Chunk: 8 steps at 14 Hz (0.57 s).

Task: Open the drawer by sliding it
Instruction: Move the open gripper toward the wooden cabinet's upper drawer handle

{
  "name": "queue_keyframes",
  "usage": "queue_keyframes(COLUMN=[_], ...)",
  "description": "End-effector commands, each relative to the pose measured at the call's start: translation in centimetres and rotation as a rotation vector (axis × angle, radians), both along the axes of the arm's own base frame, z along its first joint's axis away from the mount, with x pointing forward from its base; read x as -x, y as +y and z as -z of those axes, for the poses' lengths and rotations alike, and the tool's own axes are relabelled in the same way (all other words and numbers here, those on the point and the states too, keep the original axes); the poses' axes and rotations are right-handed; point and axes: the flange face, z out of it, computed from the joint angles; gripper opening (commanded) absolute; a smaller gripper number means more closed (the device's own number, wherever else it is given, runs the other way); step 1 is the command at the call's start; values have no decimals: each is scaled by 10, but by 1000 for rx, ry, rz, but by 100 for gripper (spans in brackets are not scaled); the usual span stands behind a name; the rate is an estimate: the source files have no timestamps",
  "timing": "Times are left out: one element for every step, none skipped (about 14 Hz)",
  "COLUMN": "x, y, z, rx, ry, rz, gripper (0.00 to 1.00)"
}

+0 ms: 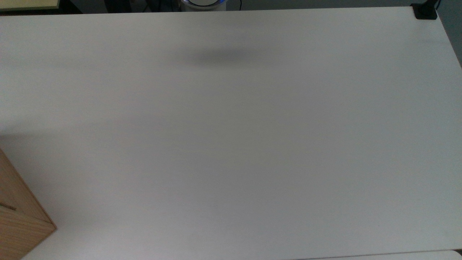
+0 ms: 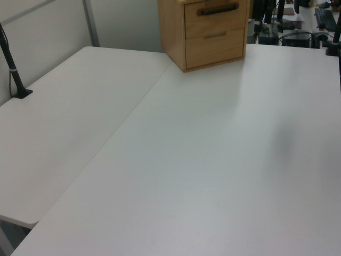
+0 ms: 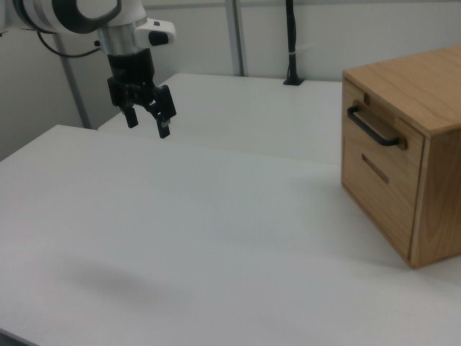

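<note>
Closed drawer (image 3: 374, 126) up top in the wooden cabinet (image 3: 432, 94), front flush with the cabinet face. Faces toward the right view's left, out over the open tabletop; in the left view looks straight toward the camera. Long axis of the front panel runs side to side, level with the table. Light natural wood, grain showing, with a thin black bar handle (image 3: 372, 127) lying along that same axis and standing a little proud of the front. Same handle (image 2: 217, 9) in the left view, dark and horizontal near the top edge of frame. Below it a second front with just a narrow slot (image 2: 214, 35).

Sits on the white table (image 3: 180, 238) at the right view's far right, at the left view's top middle. Just a wooden corner (image 1: 21, 216) in the top view's bottom left.

Gripper (image 3: 147, 122) hanging in the air at the right view's upper left, well apart from the cabinet, fingers (image 3: 165, 130) pointing down, spread apart, gripping nothing. Soft shadow (image 1: 223, 56) on the table in the top view.
</note>
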Motion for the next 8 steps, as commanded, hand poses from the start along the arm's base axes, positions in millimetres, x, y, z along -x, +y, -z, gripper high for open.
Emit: queue_keyframes(x=[5,5,5,6,6,7,8,8], y=[-4,-5,-5,-5,-5,-4,-4,-3], z=[-6,-6,-6,-7,-6,-5,-4,-4], rx=[5,5,5,5,4,0,-3,-6], ry=[17,16,16,16,22,37,43,43], rz=[4,6,9,10,10,9,10,11], gripper=[100,100,100,100,100,100,100,100])
